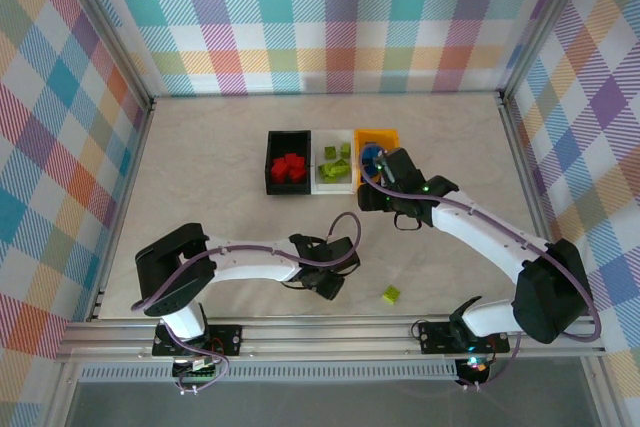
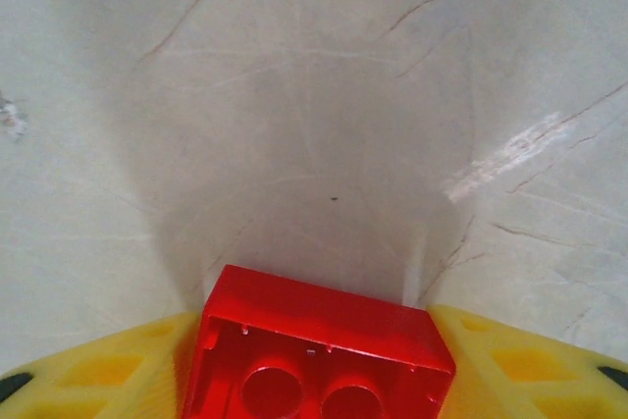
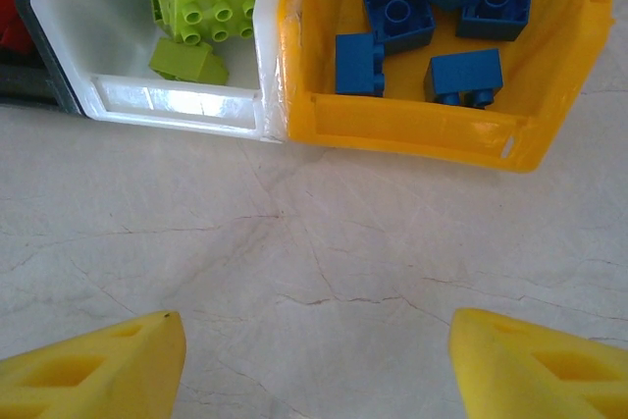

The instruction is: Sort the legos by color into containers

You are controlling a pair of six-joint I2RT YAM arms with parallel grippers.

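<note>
In the left wrist view a red lego sits hollow side up between my yellow fingers, touching both. My left gripper is low over the table's front middle, closing on that lego. My right gripper stands open with nothing in it, just in front of the orange-yellow container holding several blue legos. To the left, the white container holds lime green legos. The black container holds red legos. One green lego lies on the table near the front.
The three containers stand side by side at mid-table, with bare marble-patterned table around them. Checked walls and a metal frame enclose the table. The right arm stretches from the front right toward the containers.
</note>
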